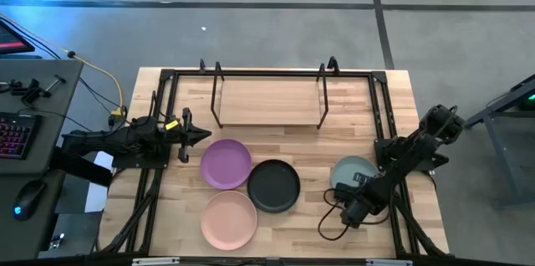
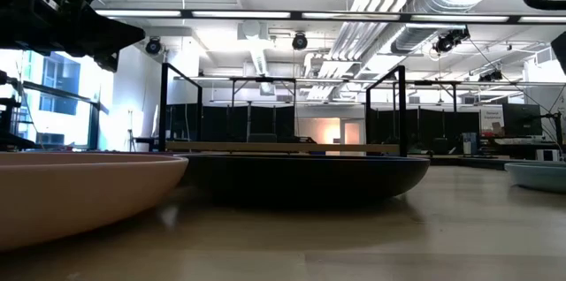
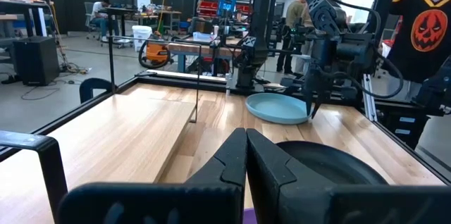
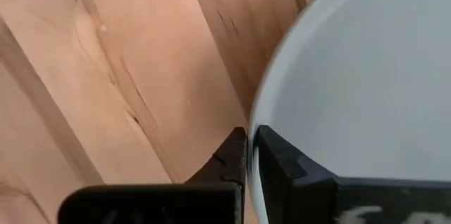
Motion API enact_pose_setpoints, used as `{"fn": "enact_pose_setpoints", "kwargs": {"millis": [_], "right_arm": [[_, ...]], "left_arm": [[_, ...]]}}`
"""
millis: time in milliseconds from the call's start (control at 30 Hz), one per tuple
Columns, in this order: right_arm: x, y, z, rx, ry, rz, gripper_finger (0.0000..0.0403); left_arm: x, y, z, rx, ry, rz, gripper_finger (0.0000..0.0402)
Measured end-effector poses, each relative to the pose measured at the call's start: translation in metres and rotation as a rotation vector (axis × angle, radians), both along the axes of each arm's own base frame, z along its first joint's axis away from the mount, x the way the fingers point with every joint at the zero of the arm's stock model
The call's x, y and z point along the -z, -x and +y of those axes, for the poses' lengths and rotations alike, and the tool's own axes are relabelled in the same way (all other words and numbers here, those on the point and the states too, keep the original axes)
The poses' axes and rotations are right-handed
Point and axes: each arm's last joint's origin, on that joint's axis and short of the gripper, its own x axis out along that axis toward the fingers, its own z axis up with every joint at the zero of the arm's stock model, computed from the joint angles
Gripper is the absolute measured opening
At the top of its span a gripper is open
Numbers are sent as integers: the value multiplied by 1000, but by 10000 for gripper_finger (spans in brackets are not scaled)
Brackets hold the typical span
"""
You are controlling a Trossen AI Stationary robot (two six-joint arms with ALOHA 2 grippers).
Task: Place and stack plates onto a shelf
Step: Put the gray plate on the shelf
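Four plates lie flat on the table: purple (image 1: 226,164), black (image 1: 273,186), pale pink (image 1: 229,220) and pale blue-green (image 1: 353,174). The shelf (image 1: 267,103), a light board on thin black wire legs, stands at the table's far side with nothing on it. My right gripper (image 1: 343,189) points down at the blue-green plate's near-left rim and is shut on it. My left gripper (image 1: 205,135) is shut and hovers just off the purple plate's far-left side, pointing toward the table's right. It touches nothing. My right gripper (image 4: 250,139) pinches the blue-green plate's rim (image 4: 255,111), one finger inside the plate and one outside. It comes from above, pointing down, at the near-left side of the plate (image 3: 278,108). The plate still appears to lie flat on the table.
A larger black metal frame (image 1: 167,78) runs around the table's edges and the shelf. A cable loops in the air near the right arm (image 1: 330,224). Bare wood lies between the shelf and the plates. People and workbenches show in the room beyond.
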Motion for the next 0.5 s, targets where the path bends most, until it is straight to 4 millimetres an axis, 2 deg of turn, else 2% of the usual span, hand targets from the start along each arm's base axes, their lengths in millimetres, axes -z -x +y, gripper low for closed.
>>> {"fn": "enact_pose_setpoints", "kwargs": {"millis": [100, 267, 500], "right_arm": [[-11, -7, 1, -32, -21, -11, 2], [-45, -22, -2, -141, -25, -70, 0], [-94, -61, -16, -377, -10, -218, 0]], "left_arm": [[0, 0, 0, 0, 0, 0, 0], [0, 0, 0, 0, 0, 0, 0], [0, 0, 0, 0, 0, -1, 0]]}}
